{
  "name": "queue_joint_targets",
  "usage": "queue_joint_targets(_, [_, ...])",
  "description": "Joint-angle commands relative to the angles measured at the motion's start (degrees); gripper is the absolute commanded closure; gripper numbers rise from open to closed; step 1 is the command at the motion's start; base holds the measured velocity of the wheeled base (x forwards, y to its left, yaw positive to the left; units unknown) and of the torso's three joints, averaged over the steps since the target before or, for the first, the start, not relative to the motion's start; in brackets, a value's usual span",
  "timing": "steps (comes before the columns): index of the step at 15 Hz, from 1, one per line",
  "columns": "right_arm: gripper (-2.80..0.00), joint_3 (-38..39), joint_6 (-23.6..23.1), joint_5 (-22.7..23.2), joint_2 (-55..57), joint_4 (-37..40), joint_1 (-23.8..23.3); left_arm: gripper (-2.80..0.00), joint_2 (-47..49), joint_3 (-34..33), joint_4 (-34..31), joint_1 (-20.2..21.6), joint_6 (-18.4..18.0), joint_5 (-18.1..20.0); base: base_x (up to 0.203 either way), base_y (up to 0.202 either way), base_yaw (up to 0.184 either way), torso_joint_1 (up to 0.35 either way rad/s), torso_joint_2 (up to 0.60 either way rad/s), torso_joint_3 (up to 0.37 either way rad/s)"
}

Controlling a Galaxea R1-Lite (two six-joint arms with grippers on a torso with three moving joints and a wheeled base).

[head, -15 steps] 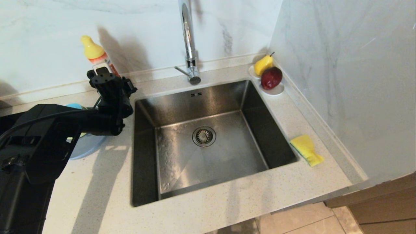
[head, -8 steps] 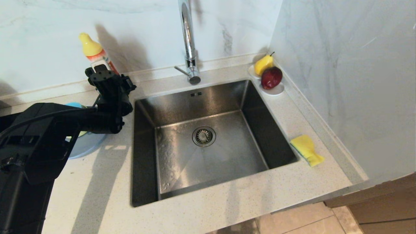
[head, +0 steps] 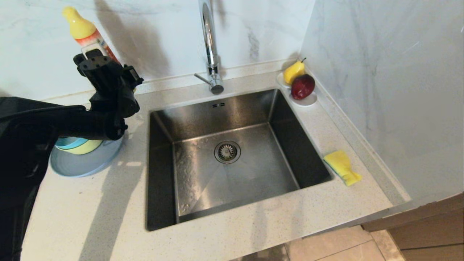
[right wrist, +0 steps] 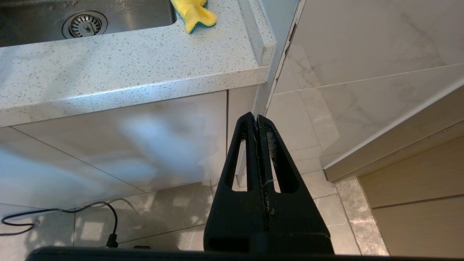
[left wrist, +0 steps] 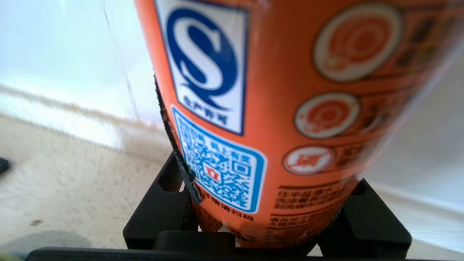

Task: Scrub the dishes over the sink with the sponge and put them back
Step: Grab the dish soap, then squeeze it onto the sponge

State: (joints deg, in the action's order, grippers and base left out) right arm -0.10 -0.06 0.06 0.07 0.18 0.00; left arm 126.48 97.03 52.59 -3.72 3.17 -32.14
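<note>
The left gripper is clamped around the lower body of the orange detergent bottle, which is tilted with its yellow cap leaning toward the far left, up against the marble wall. In the left wrist view the bottle fills the space between the two black fingers, its label and printed code facing the camera, with speckled counter and the foot of the wall behind it. Whether the bottle's base touches the counter cannot be told. Just near of that arm, on the countertop to the left of the sink, the dishes are stacked: the wide grey-blue plate at the bottom, the pale yellow bowl on it, and the teal-blue bowl nested inside that; the arm hides their far parts. The sink is a square steel basin with a round drain at its centre and the chrome faucet rising at its far edge. The sponge lies on the counter at the sink's right rim, yellow side up with a green edge showing. In the far right corner a small white dish carries a yellow pear and a dark red fruit. The right gripper is held above counter height, in front of the cabinet, over the tiled floor, its fingers pressed together with nothing between them.
</note>
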Motion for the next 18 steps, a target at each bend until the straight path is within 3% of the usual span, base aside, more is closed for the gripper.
queue_joint_targets(1, [0.00,0.0,0.0,0.0,0.0,0.0,0.0,0.00,-11.3,-6.7,0.1,-2.6,0.0,-0.3,0.000,0.000,0.000,0.000,0.00,0.000])
queue_joint_targets(6, [0.00,0.1,0.0,0.1,0.0,0.0,0.0,0.00,-31.6,-19.4,-6.1,-10.9,-0.8,-0.4,0.000,0.000,0.000,0.000,0.00,0.000])
queue_joint_targets(9, [0.00,0.0,0.0,0.1,0.0,0.0,0.0,0.00,-43.1,-23.8,-14.5,-20.7,-3.1,-0.5,0.000,0.000,0.000,0.000,0.00,0.000])
queue_joint_targets(12, [0.00,0.0,0.0,0.0,0.0,0.0,0.0,0.00,-48.7,-26.3,-20.3,-28.5,-8.7,-0.4,0.000,0.000,0.000,0.000,0.00,0.000])
queue_joint_targets(16, [0.00,0.0,0.0,0.1,0.0,0.0,0.0,0.00,-49.7,-25.2,-20.9,-36.2,-17.6,0.2,0.000,0.000,0.000,0.000,0.00,0.000])
queue_joint_targets(18, [0.00,0.1,0.0,0.1,0.0,0.0,0.0,0.00,-49.5,-24.8,-20.9,-40.3,-18.8,0.2,0.000,0.000,0.000,0.000,0.00,0.000])
